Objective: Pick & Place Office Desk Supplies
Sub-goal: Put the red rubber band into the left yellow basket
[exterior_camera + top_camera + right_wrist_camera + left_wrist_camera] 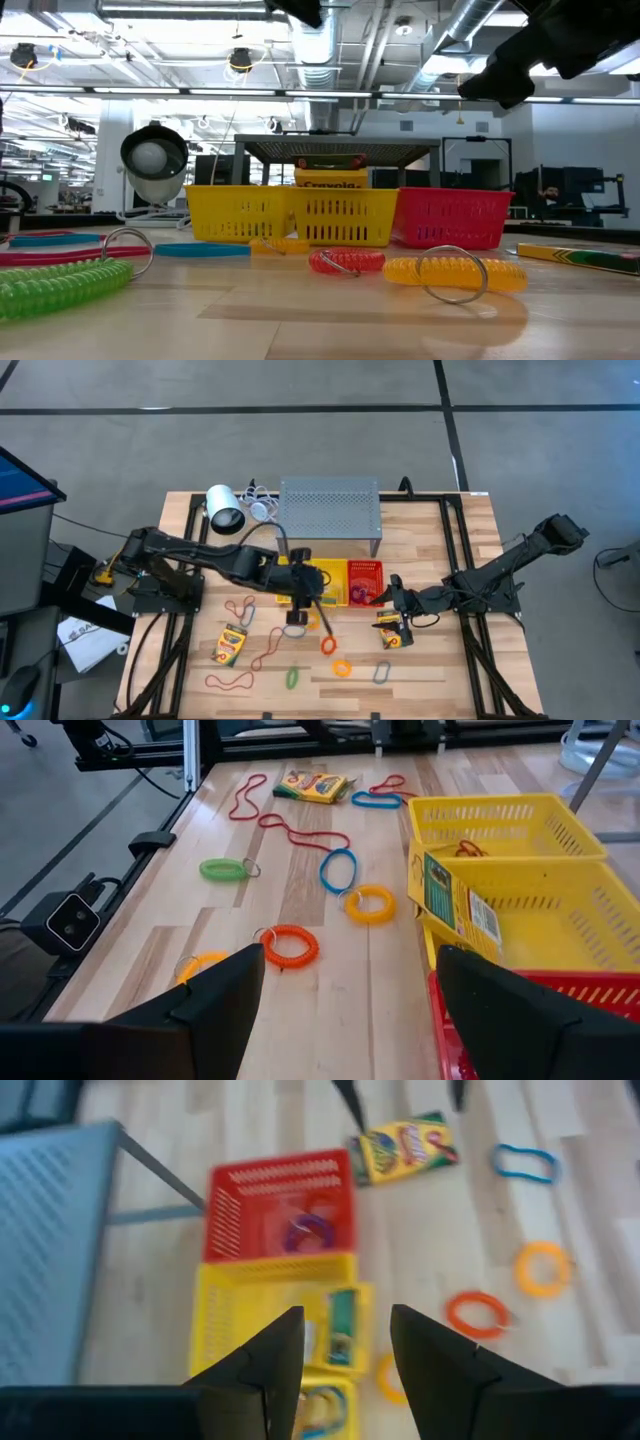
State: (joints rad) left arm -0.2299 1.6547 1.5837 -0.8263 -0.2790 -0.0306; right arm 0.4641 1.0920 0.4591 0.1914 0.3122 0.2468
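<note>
a crayon box (452,906) stood on edge inside the middle yellow basket (322,577), directly under the left gripper (345,1342), whose fingers were spread and empty. three baskets sat in a row, two yellow and one red (365,579). the right gripper (392,598), open, hovered beside another crayon box (393,632). open tabletop (440,660) lay toward the front edge.

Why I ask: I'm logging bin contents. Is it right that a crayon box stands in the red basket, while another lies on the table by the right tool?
Not quite. The standing crayon box is in the yellow basket, not the red basket, as the right wrist view shows. Another crayon box does lie on the table by the right tool.
</note>
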